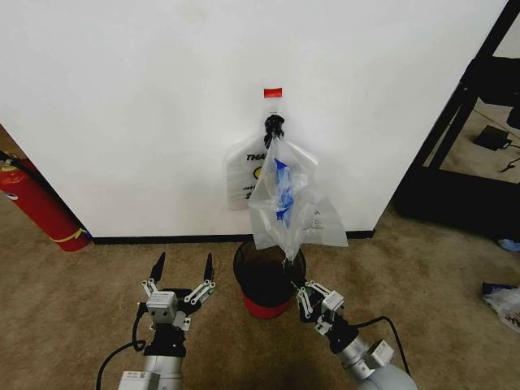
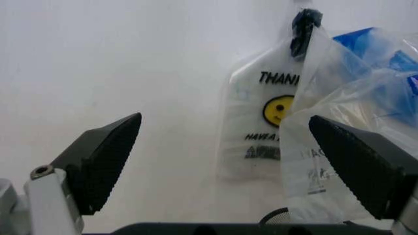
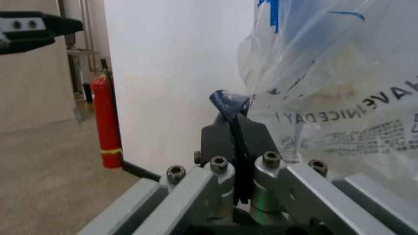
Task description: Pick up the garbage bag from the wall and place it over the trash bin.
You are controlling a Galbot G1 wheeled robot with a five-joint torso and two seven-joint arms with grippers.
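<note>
Clenched on the garbage bag's (image 1: 286,213) lower edge, my right jaws (image 1: 297,286) are holding it above the trash bin (image 1: 269,280) while it is hanging from the black hook (image 1: 275,126). Left jaws (image 1: 182,272) are waiting released, ready to help spread it.

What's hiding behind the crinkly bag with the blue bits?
Behind the garbage bag, a flat smiley bag hangs from the same black hook on the wall. The front bag covers its right half, so its full print is hidden.
</note>
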